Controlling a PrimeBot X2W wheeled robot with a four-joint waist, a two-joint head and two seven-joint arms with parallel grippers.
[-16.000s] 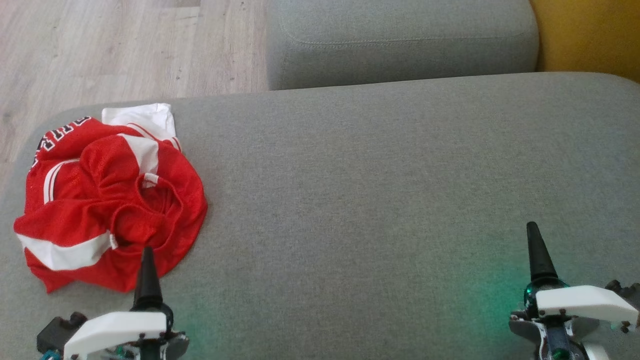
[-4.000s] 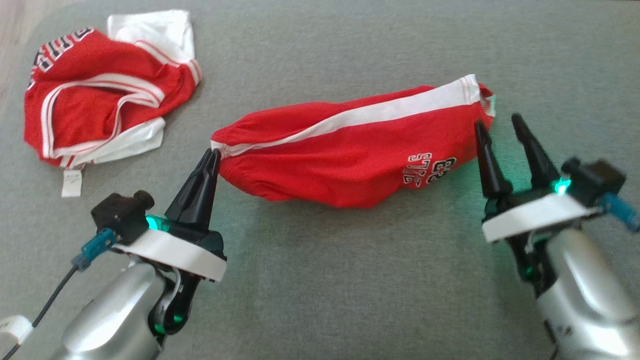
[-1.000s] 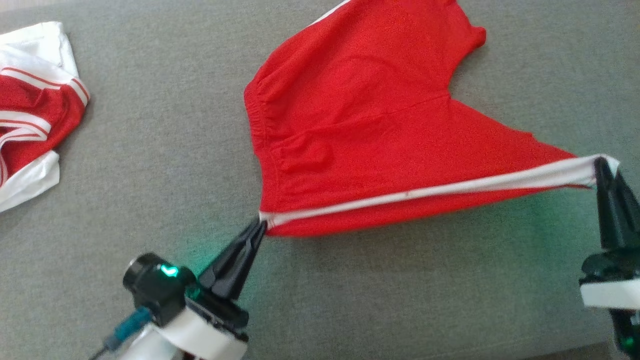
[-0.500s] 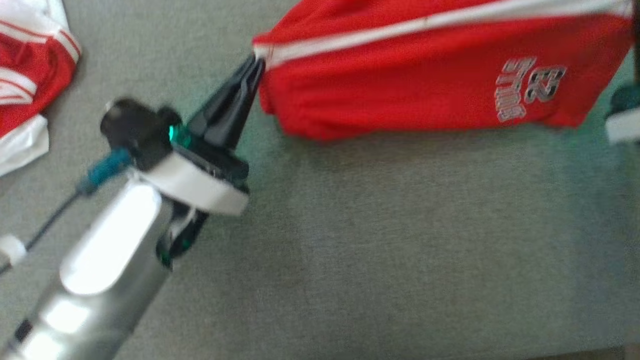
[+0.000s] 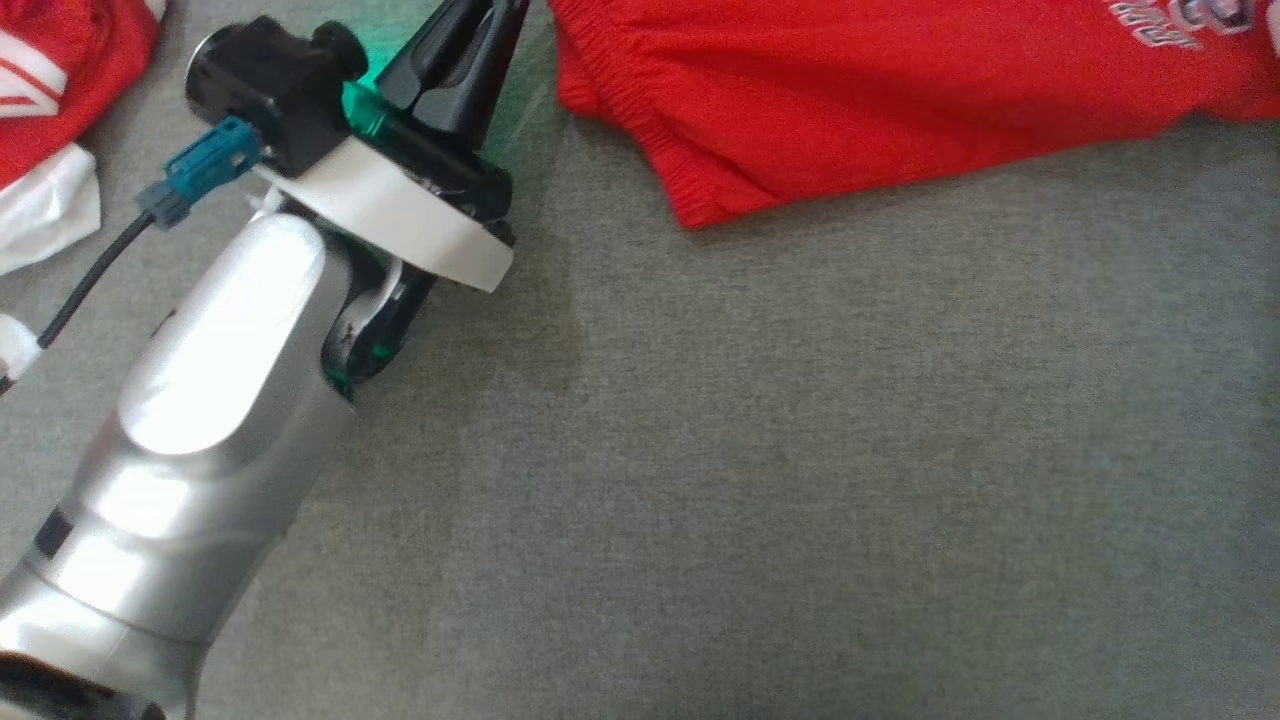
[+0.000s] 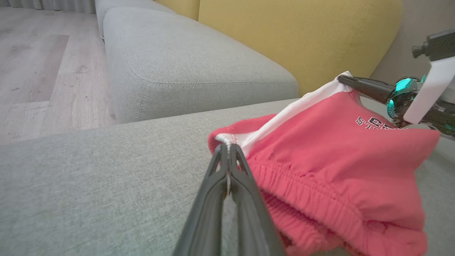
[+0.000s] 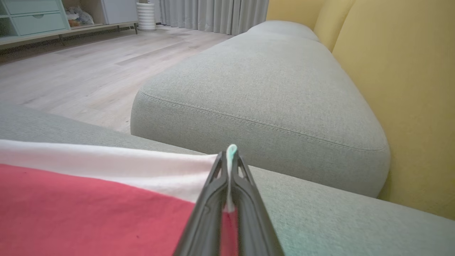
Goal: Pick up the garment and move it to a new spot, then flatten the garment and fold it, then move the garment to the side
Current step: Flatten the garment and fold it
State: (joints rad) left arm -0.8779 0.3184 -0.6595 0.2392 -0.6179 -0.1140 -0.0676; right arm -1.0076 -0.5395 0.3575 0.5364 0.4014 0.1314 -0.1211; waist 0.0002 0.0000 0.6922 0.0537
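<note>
The garment is a pair of red shorts (image 5: 850, 100) with a white side stripe and printed lettering, at the top of the head view. My left gripper (image 5: 505, 8) is shut on the waistband end of the white stripe, seen close in the left wrist view as pinched fingertips (image 6: 227, 147) on the shorts (image 6: 337, 160). My right gripper (image 7: 229, 158) is shut on the other end of the stripe, on the shorts (image 7: 89, 209). In the left wrist view the right gripper (image 6: 343, 78) holds that far corner. The red cloth sags between the two grips onto the cushion.
A red and white jersey (image 5: 50, 70) lies crumpled at the left of the grey sofa cushion (image 5: 800, 450). Beyond it are a second grey cushion (image 6: 177, 71), a yellow backrest (image 6: 284, 32) and wooden floor (image 6: 35, 71).
The shorts were swung over, so the printed side now faces up. Both grippers carried the striped edge further from me, still shut on it. The head camera's view has also shifted.
</note>
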